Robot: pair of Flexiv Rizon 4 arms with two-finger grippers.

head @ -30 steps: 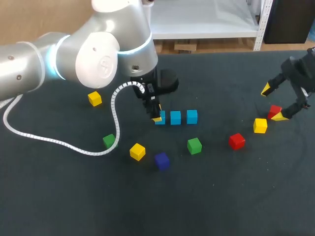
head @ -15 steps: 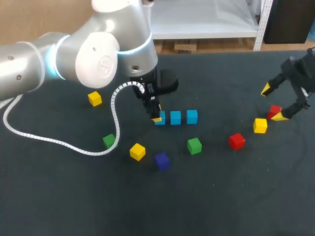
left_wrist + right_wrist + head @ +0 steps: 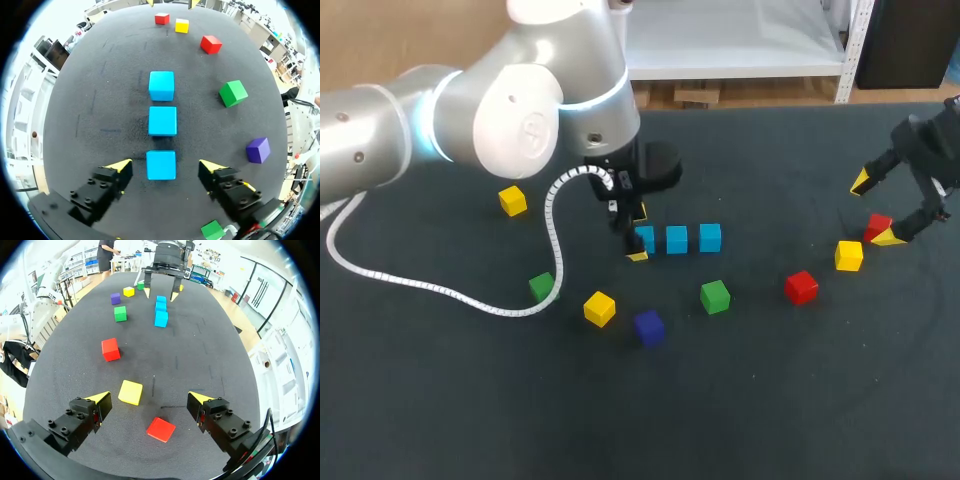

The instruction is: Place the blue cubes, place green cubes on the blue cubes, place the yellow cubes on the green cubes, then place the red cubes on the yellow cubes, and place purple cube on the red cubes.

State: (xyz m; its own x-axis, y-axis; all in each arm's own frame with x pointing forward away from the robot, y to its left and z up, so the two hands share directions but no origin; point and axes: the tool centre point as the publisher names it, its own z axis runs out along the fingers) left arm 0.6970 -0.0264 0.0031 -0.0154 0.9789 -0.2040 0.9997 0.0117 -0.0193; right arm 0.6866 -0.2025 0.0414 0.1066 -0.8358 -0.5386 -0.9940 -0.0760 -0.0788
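Note:
Three blue cubes lie in a row on the dark table. My left gripper stands open over the row's left-end blue cube. That cube sits between its fingers with a gap on each side. Green cubes, yellow cubes and the purple cube lie loose around the row. At the far right my right gripper hangs open, with a red cube under it and a yellow cube just ahead. A second red cube lies between it and the row.
The left arm's white coiled cable trails across the table's left part. The table's far edge runs behind the row.
My left gripper's fingers have spread apart and let go of the left-end blue cube, which stays in the row. The right arm has not moved.

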